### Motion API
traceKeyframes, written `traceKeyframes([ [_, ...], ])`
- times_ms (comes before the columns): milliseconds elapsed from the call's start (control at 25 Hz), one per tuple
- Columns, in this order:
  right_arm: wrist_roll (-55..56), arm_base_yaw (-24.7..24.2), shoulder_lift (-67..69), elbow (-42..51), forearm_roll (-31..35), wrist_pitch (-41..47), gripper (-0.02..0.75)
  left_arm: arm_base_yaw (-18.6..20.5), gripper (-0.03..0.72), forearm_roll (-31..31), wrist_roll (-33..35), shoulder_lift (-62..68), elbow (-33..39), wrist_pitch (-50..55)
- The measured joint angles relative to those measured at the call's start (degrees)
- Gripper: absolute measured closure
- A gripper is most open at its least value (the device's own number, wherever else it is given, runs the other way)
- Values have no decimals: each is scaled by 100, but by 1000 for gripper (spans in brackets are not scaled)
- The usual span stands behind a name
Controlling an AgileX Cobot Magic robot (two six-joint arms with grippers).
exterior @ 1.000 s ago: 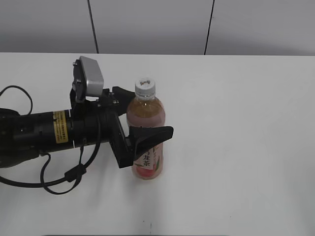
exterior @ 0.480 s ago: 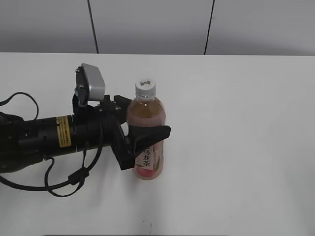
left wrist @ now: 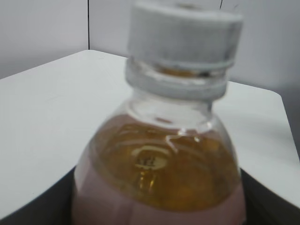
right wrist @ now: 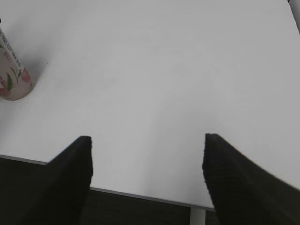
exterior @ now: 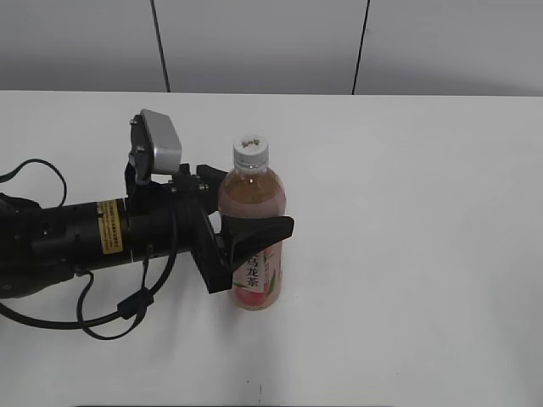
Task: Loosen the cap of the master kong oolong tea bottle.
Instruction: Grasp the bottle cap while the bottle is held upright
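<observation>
The master kong oolong tea bottle (exterior: 252, 191) stands upright on the white table (exterior: 424, 212), with pale amber-pink tea and a peach label. Its white ribbed cap (exterior: 251, 151) is on the neck. My left gripper (exterior: 249, 205) comes in from the left and is shut on the bottle's body below the shoulder, one finger in front and one behind. In the left wrist view the cap (left wrist: 183, 37) and the bottle's shoulder (left wrist: 159, 173) fill the frame between the dark fingers. My right gripper (right wrist: 147, 159) is open and empty over the table's edge. The bottle's base (right wrist: 11, 79) shows far to its left.
A black cable (exterior: 110, 314) loops on the table below the left arm. A grey wall with dark seams (exterior: 362, 47) runs behind the table. The table's near edge (right wrist: 140, 196) lies under the right gripper.
A second ago the left jaws stood a little wider round the bottle; they have closed onto it and the arm has shifted slightly. Nothing moved in the last half second.
</observation>
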Motion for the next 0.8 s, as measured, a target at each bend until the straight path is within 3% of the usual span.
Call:
traceKeyframes([
  [520,0,0,16,0,25,-6,183,0,230,-5,0,0,0,0],
  [800,-378,0,1137,-98,273,-589,192,0,230,-11,0,0,0,0],
])
